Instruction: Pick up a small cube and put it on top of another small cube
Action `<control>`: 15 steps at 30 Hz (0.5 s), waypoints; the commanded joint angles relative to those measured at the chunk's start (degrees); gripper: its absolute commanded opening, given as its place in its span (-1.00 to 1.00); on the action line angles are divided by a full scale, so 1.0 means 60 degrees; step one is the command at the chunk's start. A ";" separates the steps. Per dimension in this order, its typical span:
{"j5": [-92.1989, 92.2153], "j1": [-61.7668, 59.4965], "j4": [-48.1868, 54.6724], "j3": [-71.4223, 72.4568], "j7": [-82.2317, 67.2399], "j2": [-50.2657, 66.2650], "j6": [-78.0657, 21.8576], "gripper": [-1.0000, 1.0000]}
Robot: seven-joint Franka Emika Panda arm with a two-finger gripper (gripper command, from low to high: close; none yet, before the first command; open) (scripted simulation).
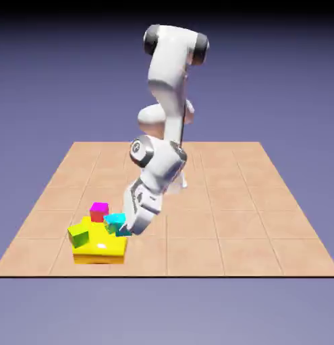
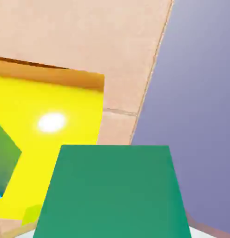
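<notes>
A turquoise cube [image 1: 115, 220] sits at my gripper [image 1: 124, 230], over the right part of the yellow block. In the hand view its teal-green side [image 2: 112, 195] fills the bottom middle and hides both fingertips, so the gripper is shut on it. The lime-green cube [image 1: 79, 234] stands on the yellow block's left corner, apart from the gripper; only a small lime patch [image 2: 30, 214] of it shows in the hand view. A green face with a cyan sliver [image 2: 6, 158] at the hand view's left edge looks like the second turquoise cube.
The large flat yellow block [image 1: 100, 248] lies near the table's front edge at the exterior view's left. A magenta-topped red cube [image 1: 98, 210] stands at its back. In the hand view the table edge [image 2: 151, 79] runs close beside the yellow block [image 2: 56, 139].
</notes>
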 commanded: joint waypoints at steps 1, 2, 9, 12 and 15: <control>0.0109 -0.0119 0.0022 -0.0346 -0.0334 -0.0180 -0.0070 -1.00; 0.0223 -0.0238 0.0045 -0.0695 -0.0674 -0.0362 -0.0151 -1.00; 0.0822 -0.1433 0.0207 -0.0054 -0.0798 0.1366 0.1493 -1.00; 0.0985 -0.1758 0.0252 0.0121 -0.0832 0.1836 0.1941 1.00; 0.0746 -0.1280 0.0187 -0.0136 -0.0783 0.1145 0.1283 1.00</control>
